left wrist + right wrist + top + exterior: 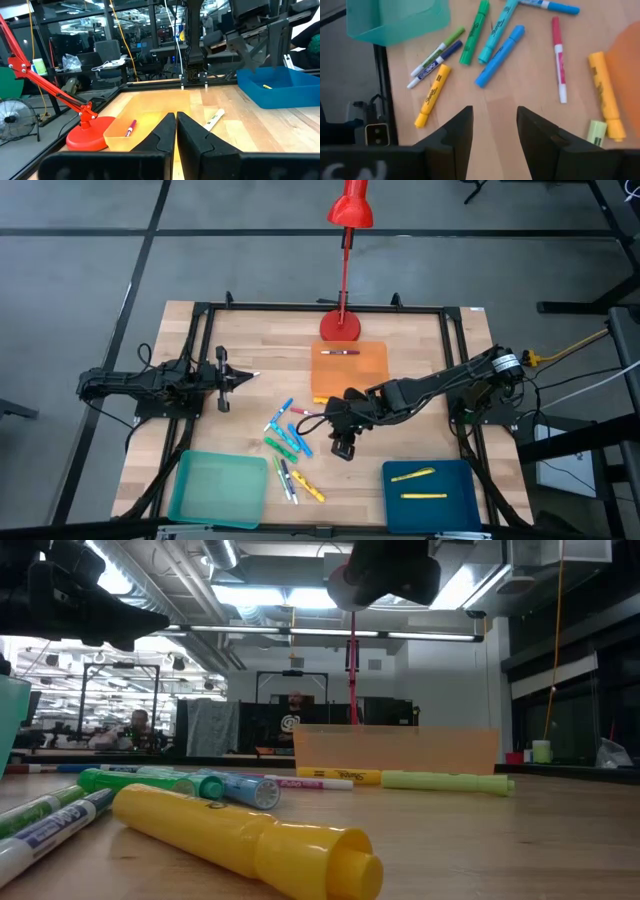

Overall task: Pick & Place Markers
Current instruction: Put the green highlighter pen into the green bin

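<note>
Markers [288, 442] lie loose in a cluster on the wooden bench [200, 350], seen from above between the teal tray [218, 488] and the right pincer [344, 448]; two yellow ones rest in the blue tray [432, 496] and a pink one [340, 352] lies on the orange tray [350, 370], which sits just beside the base of the red lamp [341, 325]. In the same view the right arm reaches in over the bench middle with its pincer just beside the cluster, above bare wood, while the left pincer [243, 378] waits at the left side, well apart from the markers. At bench height, a fat yellow marker [250, 835] lies nearest, with green and white-bodied ones [60, 815] beside it, and another fat yellow marker [340, 776] and a pale green one [445, 781] before the orange tray. The left wrist camera shows the left pincer's fingers [160, 136] pressed together, holding nothing, with a white marker [214, 119] on the wood beyond. The right wrist camera shows the right pincer's fingers [457, 135] apart over bare wood, near a yellow marker [432, 95], a blue one [500, 56] and a red-and-white one [559, 59], none touched.
</note>
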You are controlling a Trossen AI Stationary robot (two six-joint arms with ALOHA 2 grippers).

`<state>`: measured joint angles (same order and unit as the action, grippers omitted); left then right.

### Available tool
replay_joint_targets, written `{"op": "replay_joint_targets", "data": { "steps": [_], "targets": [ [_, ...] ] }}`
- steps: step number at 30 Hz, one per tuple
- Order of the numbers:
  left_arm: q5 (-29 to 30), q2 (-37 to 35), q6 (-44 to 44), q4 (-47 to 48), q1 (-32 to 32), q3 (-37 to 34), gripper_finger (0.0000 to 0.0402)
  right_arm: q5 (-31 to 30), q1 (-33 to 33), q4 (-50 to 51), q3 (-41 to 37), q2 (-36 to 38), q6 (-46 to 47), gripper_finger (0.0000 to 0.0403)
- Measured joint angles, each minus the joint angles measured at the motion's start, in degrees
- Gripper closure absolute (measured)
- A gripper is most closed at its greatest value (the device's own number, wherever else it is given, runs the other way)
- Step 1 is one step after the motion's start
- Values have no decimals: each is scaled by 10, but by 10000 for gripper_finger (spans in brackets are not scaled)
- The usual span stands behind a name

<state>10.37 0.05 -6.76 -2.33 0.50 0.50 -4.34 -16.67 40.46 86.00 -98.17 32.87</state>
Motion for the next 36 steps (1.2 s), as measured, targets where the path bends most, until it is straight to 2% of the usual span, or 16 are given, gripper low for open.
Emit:
{"op": "replay_joint_targets", "data": {
  "steps": [7,18,30,36],
  "targets": [
    [0,0,0,0,0,0,393,-11,-2,14,0,0,-6,252],
    [0,0,0,0,0,0,391,-13,-4,158,-1,0,13,252],
    [0,0,0,0,0,0,389,-11,8,142,-86,0,7,252],
    [0,0,0,0,0,0,393,-11,18,95,-120,0,2,252]
  ]
}}
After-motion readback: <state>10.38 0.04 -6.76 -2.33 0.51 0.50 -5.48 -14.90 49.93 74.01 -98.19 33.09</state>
